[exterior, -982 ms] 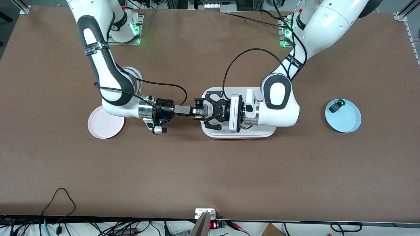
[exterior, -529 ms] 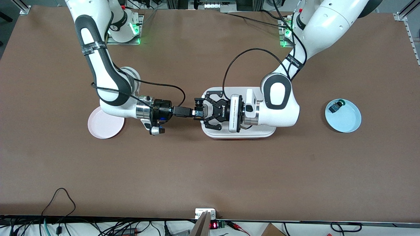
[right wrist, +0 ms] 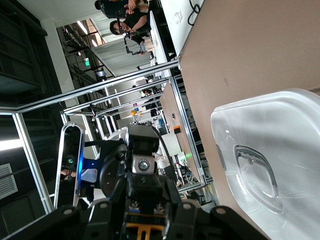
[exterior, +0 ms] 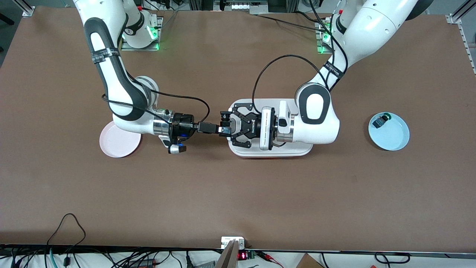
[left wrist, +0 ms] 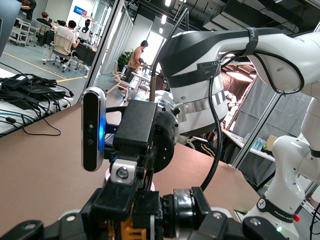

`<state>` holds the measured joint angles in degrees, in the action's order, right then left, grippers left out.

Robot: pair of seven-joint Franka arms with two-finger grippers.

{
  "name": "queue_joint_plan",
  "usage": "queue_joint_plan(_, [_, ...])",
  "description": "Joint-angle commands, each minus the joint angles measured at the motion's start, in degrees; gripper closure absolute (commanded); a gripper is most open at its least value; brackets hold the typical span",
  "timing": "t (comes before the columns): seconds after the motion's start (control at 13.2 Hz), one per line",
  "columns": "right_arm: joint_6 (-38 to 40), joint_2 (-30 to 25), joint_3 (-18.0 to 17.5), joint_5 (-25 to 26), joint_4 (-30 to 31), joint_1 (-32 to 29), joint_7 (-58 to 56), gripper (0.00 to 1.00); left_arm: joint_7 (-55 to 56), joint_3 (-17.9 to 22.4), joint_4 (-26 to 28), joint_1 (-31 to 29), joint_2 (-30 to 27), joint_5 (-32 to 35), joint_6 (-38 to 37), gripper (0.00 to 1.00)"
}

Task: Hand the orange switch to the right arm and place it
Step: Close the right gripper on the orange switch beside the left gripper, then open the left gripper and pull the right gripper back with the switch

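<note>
Where the two arms meet in the front view, the switch is held above the tabletop at the white tray's edge, between the left tool and right tool. From either wrist view, whether each tool is clamped cannot be told.

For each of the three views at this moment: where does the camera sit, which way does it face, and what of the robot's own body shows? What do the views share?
Front view: high across the table, facing both bases; both arms show, the left gripper and right gripper meeting tip to tip over the white tray's edge.
Left wrist view: on the left wrist, facing the right arm; own fingers at the picture's edge.
Right wrist view: on the right wrist, facing the left gripper, tray alongside.
Shared: both wrist views show an orange part between the fingers.
</note>
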<state>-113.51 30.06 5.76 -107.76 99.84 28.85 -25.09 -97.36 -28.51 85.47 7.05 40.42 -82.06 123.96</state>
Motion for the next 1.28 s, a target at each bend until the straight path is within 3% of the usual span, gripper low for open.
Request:
queue_joint_plan(0.0, [-0.05,-1.85,-0.13,-0.79,1.77,-0.11,-1.28,1.00,-0.64,0.21,-1.01,0.68,0.63,-1.78,0.23,0.68])
queue_joint_plan(0.15, [0.04,-1.85,-0.13,-0.79,1.59,-0.38,-1.28,1.00,-0.46,0.20,-1.01,0.68,0.63,-1.78,0.15,0.67])
queue_joint_plan(0.23, [0.13,-1.76,-0.13,-0.79,1.42,-0.46,-1.28,1.00,0.32,0.20,-0.75,0.68,0.63,-1.96,-0.11,0.60])
queue_joint_plan(0.3, [0.13,-1.50,-0.05,-0.70,0.89,-0.73,-1.19,1.00,1.37,0.20,-0.31,0.68,0.63,-2.83,-0.38,0.34])
queue_joint_plan(0.38, [0.13,-1.33,0.13,-0.44,0.10,-1.34,-0.75,1.00,1.56,0.20,-0.22,0.68,0.63,-2.93,-0.56,0.00])
queue_joint_plan(0.6, [3.55,-0.71,0.22,0.62,-1.31,-3.19,1.00,1.00,3.75,-0.14,-0.22,0.68,0.45,-2.93,-0.99,0.00])
queue_joint_plan(0.76, [4.51,-0.10,0.39,4.72,-2.71,-4.76,2.14,1.00,6.03,-0.23,-0.22,-0.02,0.10,-2.93,-2.66,0.00])
queue_joint_plan(1.06, [11.72,2.54,0.40,24.48,-10.09,-11.96,7.42,1.00,14.99,0.03,-0.22,-2.92,-1.21,-1.79,-10.12,0.00])
queue_joint_plan(1.21, [14.70,2.45,0.48,37.03,-13.60,-14.60,9.35,1.00,20.07,0.03,-0.22,-4.93,-2.00,1.10,-13.55,0.00])
